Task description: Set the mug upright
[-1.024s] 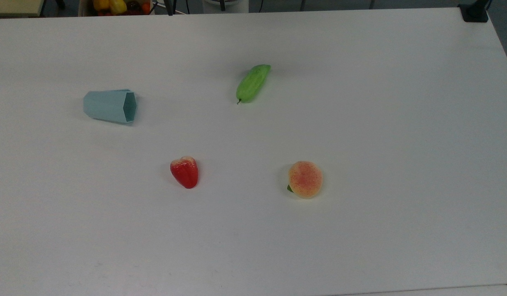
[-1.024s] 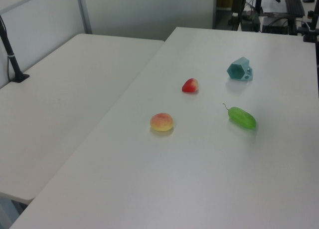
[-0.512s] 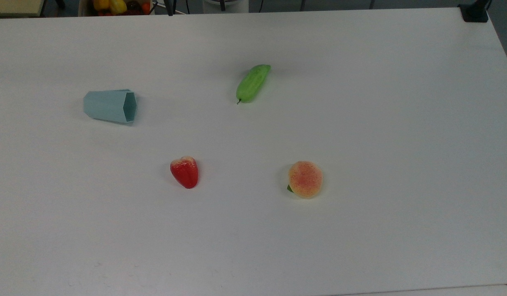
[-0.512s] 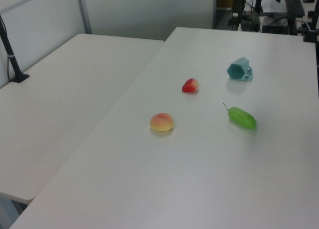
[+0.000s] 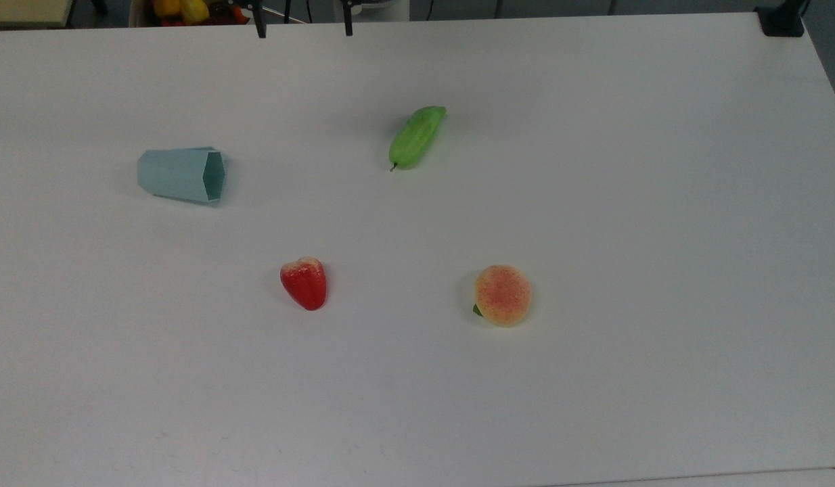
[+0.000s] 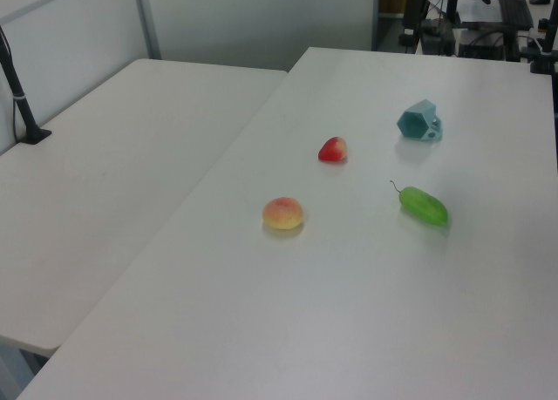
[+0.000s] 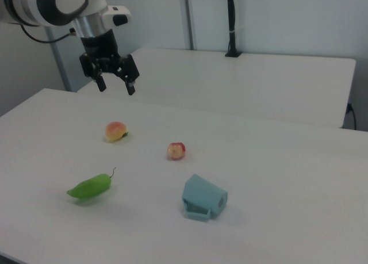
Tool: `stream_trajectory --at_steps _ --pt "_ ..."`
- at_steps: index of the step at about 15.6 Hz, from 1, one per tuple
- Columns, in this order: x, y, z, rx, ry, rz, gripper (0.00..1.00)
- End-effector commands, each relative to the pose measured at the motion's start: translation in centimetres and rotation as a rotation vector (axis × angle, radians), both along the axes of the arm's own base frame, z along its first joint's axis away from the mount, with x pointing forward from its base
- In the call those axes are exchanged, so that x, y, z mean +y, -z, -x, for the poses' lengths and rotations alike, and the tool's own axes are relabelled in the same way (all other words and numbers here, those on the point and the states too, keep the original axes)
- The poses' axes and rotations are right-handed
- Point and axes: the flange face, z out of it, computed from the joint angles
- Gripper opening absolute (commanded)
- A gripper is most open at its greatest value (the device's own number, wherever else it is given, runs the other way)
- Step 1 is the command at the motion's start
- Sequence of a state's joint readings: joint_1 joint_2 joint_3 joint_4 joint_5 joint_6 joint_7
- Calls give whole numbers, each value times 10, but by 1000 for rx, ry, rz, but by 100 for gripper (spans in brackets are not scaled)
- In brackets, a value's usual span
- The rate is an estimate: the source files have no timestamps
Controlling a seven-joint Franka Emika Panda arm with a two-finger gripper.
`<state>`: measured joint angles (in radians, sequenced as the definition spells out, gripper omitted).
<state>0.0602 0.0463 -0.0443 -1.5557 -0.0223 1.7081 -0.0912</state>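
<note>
Lying on its side on the white surface (image 5: 593, 203), the mug (image 5: 182, 175) points its hexagonal rim toward the top view's right, well apart from the cucumber (image 5: 417, 136), the red fruit (image 5: 304, 283) and the peach (image 5: 503, 295). Gripper (image 7: 116, 87) hangs above the surface's far edge in the right view, fingers spread, holding nothing.

Arm raised; claw (image 7: 115, 85) points down w/ fingers spread, holding nothing.
</note>
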Motion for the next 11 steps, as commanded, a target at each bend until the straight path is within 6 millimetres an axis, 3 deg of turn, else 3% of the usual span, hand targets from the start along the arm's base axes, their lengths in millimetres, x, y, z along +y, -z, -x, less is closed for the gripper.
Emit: stream_trajectory --at_steps 1,3,4,6,11 --pt "-10 39 -7 36 51 98 100" --pt "-14 68 -12 26 56 138 100" --pt "-18 96 -14 41 61 185 100" --pt "-23 133 -21 61 49 269 100" --pt "-42 190 -26 63 109 411 100"
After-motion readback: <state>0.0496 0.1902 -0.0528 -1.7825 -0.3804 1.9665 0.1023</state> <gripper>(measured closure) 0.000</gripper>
